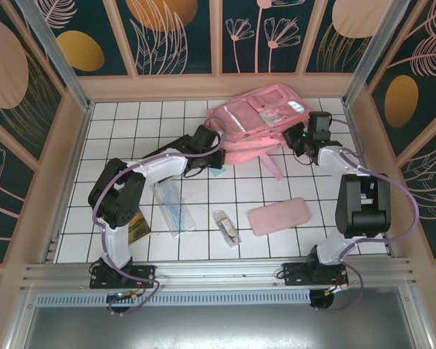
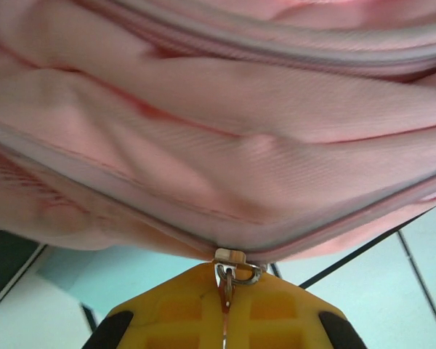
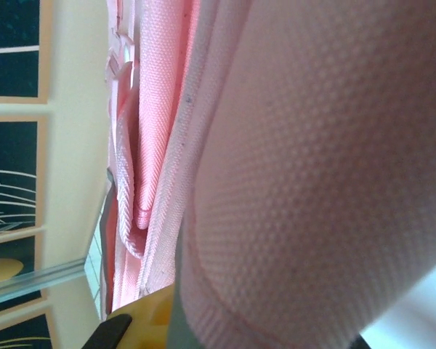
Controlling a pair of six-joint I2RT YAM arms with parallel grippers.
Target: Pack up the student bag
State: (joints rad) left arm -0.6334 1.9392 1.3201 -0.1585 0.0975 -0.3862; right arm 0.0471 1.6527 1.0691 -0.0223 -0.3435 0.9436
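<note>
Yellow left gripper (image 2: 227, 302) jaws pinch the zip pull (image 2: 232, 270) of the bag (image 1: 256, 120) (far back on the table (image 1: 123, 131)), likely to unzip it. Right gripper (image 1: 296, 138) meets the bag's side, probably steadying it; its jaws are closed on the fabric.

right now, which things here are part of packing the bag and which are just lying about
In the job: student bag; its zipper pull, pinched by the left pincer; right pincer at the bag's right side.
Lying about, untouched: pink pencil case, long clear packet, small packet, green flat item.
</note>
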